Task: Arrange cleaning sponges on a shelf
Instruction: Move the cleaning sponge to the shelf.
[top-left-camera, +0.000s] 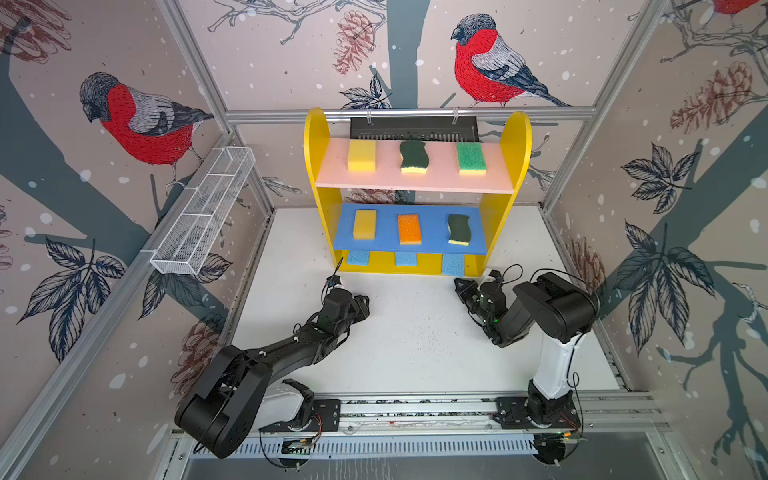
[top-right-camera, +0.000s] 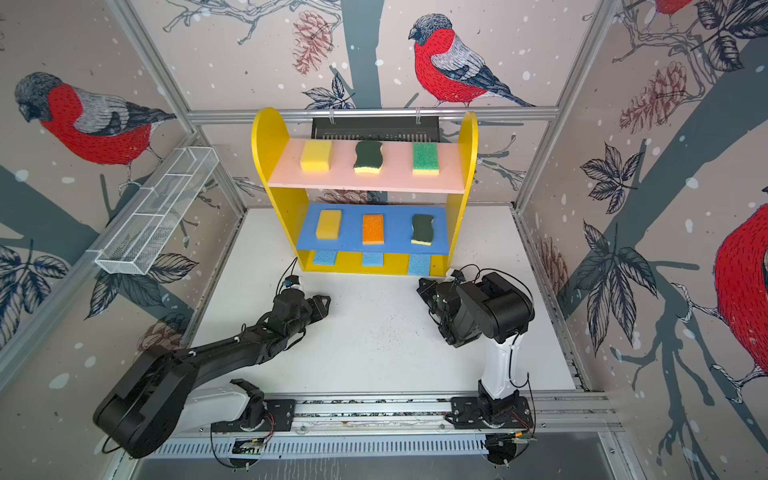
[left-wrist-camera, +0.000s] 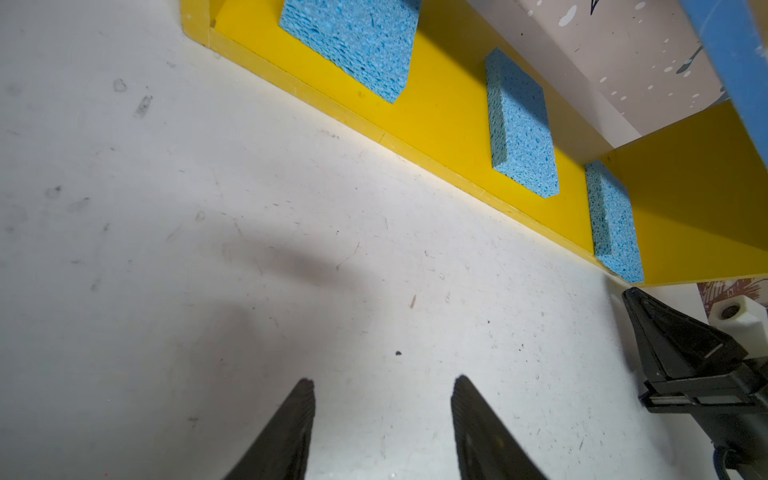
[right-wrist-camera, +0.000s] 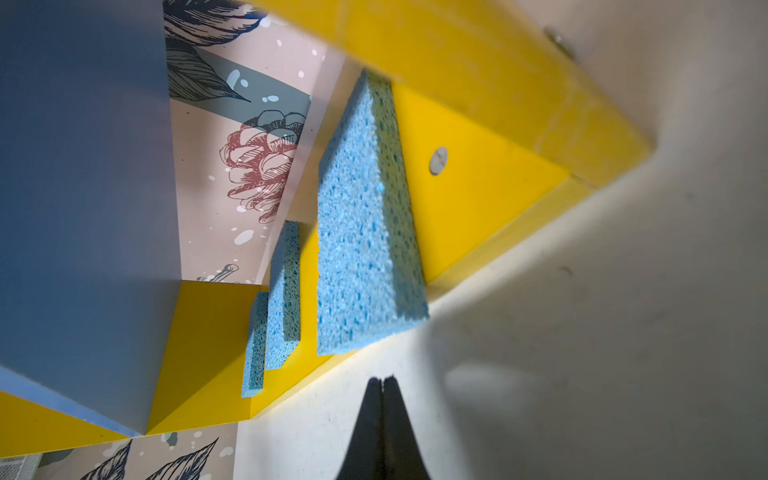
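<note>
tbh the blue sponge (right-wrist-camera: 365, 232) sits right ahead of the clenched empty right jaws, so any forward twitch could shove it crooked; left jaws are released, empty.

Yellow-sided shelf (top-left-camera: 515, 141) holds nine sponges (top-left-camera: 409, 228) lying flat in threes. Pink board (top-left-camera: 440, 174): yellow, wavy dark-green, bright-green. Blue board (top-left-camera: 434, 232): yellow, orange, wavy dark-green. Bottom: light-blue sponges (top-left-camera: 453, 264).

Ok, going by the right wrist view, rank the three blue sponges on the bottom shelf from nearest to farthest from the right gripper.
1. The right blue sponge: just ahead of the shut right gripper, at the right end of the shelf.
2. The middle blue sponge: beyond it, mid-shelf.
3. The left blue sponge: farthest, by the left side wall.
</note>
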